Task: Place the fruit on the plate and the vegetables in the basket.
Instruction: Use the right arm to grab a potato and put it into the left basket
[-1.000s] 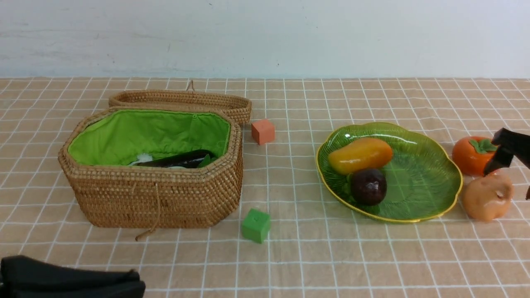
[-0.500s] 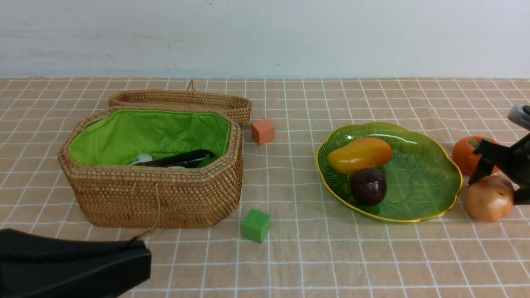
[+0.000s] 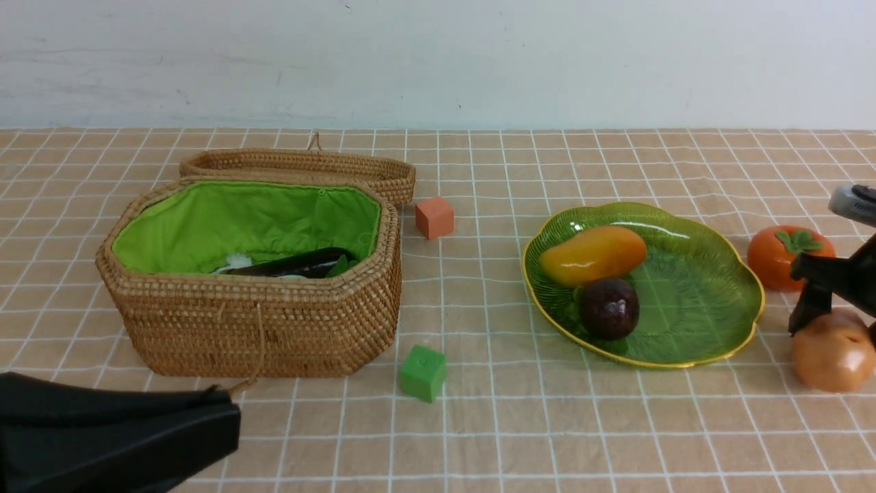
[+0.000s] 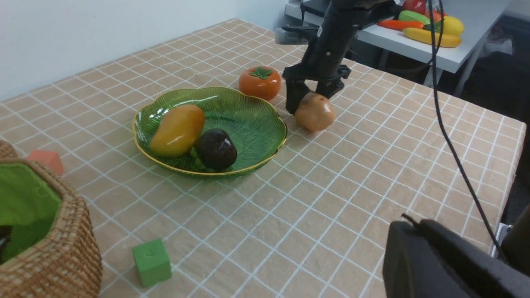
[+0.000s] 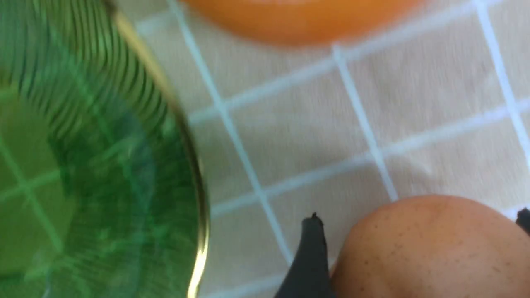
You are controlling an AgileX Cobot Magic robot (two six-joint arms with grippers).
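- Potato (image 3: 831, 350), tan-orange and lumpy, sits on the checked tablecloth (image 3: 547, 424) at the far right, just off the plate's near right edge and not touching it
- Right gripper (image 4: 309, 99) comes down over the potato with its jaws set wide, one black finger (image 5: 310, 256) against the potato's plate-facing side and the other at its far side; I cannot tell whether they actually clamp it or only straddle it
- Persimmon (image 3: 783, 257), orange with a green leaf cap, stands on the cloth just behind the potato, beside the plate and outside it
- Plate (image 3: 698, 287), green ribbed glass with a gold wavy rim, holds the yellow-orange mango (image 3: 594, 255) and, touching it on the near side, the dark purple mangosteen (image 3: 609, 308); both lie in its left half
- Basket (image 3: 267, 329) stands well apart on the left, its woven lid (image 3: 301, 168) lying open behind it; inside the green lining lie the dark eggplant (image 3: 294, 263) and a bit of the white radish (image 3: 236, 261)
- Orange cube (image 3: 434, 217) rests just beside the basket's far right corner; green cube (image 3: 423, 372) rests near its front right corner
- Left gripper (image 3: 229, 424) hangs high at the near left corner in front of the basket, fingers pressed together and holding nothing
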